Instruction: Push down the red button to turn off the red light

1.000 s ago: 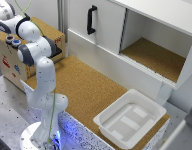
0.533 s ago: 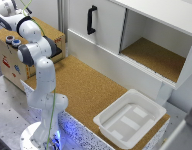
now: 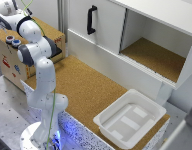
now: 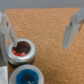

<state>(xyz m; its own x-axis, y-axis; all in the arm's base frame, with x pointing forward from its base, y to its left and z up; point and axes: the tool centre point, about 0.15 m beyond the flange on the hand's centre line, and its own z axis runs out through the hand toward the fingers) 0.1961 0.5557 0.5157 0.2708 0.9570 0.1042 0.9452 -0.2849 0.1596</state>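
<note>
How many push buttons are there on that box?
2: a red button under the gripper, and a blue button right beside it. The arm may hide others in the exterior view.

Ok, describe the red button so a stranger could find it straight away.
Start at the wooden box at the exterior view's left, beside the white cabinet. On its cork-covered top sit two round buttons in metal rings, side by side. The red button has the red centre; its neighbour, the blue button, is blue, and the open gripper hangs above them.
</note>
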